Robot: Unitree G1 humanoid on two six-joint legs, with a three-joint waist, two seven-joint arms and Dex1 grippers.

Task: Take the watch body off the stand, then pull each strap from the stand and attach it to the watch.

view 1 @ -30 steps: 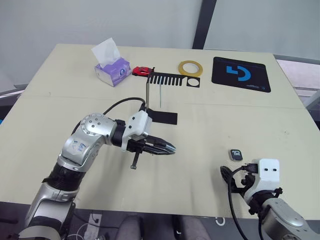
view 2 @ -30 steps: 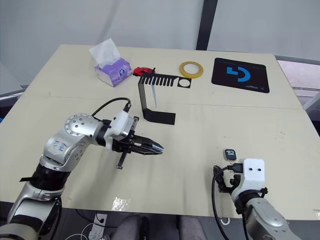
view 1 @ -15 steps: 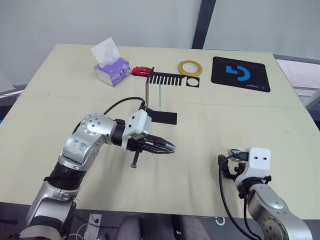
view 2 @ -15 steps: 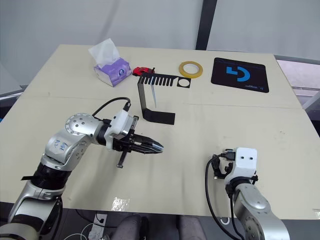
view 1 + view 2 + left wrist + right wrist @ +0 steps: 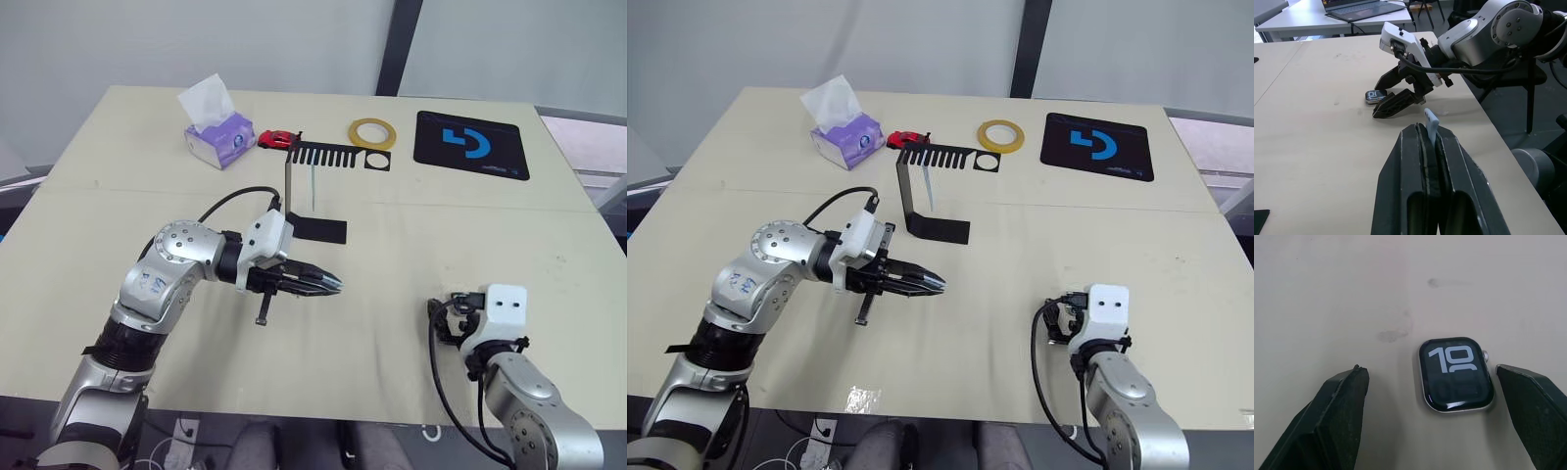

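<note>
While the watch body (image 5: 1456, 374) lies flat on the table (image 5: 392, 255) between the wide-open right gripper (image 5: 1435, 421), the left gripper (image 5: 1428, 147) pinches a bendy strap (image 5: 1431, 122); the small, smooth watch looks slippery, so grab its sides

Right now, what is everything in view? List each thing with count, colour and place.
Watch body: one, silver rim, dark screen, flat on the table between the right gripper's open fingers.
Strap: one, pale blue, clamped in the left gripper; another hangs from the stand.
Stand: one, black, mid-table.
Tissue box: one, purple, far left.
Toy car: one, red, beside the stand's top.
Tape ring: one, yellow, far centre.
Mat: one, black, blue logo, far right.
Table: one, beige.
Left gripper: shut.
Right gripper: open.
</note>
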